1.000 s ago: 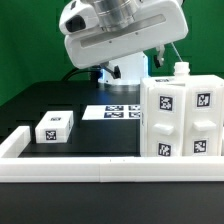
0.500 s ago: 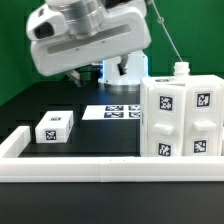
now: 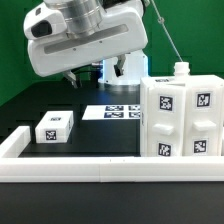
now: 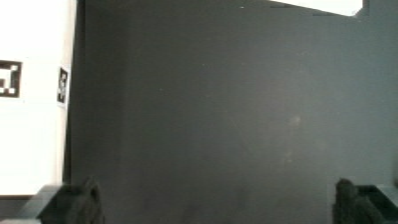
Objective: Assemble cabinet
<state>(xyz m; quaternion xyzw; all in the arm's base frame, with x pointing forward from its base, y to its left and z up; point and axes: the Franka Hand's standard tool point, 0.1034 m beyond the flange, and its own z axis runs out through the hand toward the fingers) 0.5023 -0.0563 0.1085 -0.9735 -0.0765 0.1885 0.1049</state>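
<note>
The cabinet is a large white box with black-and-white tags on its faces. It stands at the exterior view's right, just behind the rail. My gripper hangs above the black table at the back, left of the cabinet and apart from it. In the wrist view the gripper is open, its two dark fingertips wide apart over bare black table, with nothing between them. A white tagged surface lies along one edge of that view; I cannot tell which part it is.
A small white tagged block lies on the table at the exterior view's left. The marker board lies flat in the middle. A long low white border rail runs along the front and up the left side.
The arm's hand has swung toward the exterior view's left, away from above the cabinet, and has barely moved in the last half second. The cabinet and block have not moved.
</note>
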